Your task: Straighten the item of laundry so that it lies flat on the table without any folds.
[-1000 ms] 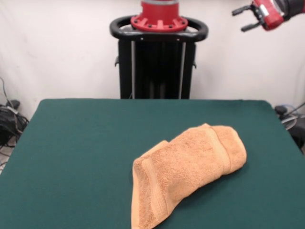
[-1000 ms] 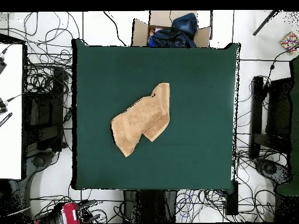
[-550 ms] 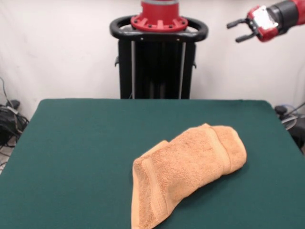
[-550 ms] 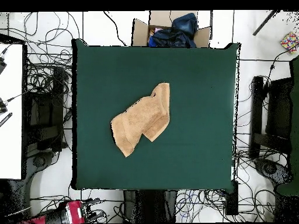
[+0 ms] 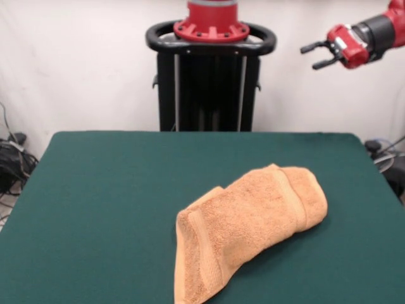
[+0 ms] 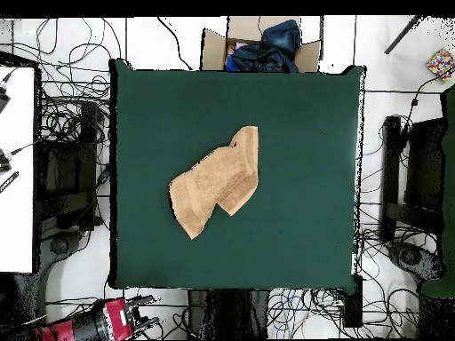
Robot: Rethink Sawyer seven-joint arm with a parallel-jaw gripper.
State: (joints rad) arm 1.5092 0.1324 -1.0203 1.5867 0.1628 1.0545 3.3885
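On green felt table (image 5: pixel 95 190): fluffy terry towel (image 5: pixel 247 218) folded, lumpy (woven band visible); fingers (image 5: pixel 314 54) apart, empty.

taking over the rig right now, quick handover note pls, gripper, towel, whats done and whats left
Gripper: open and empty, held high in the air off the table's edge, well away from the towel.
Towel: lies folded over on itself in a bunched, slanted shape near the middle of the green table; nothing touches it.
Done: nothing visible yet; the towel is not flat.
Left: bring the gripper down to the towel, probably take a loose edge or corner, pull the folded layers open, and spread it until it lies flat with no folds.
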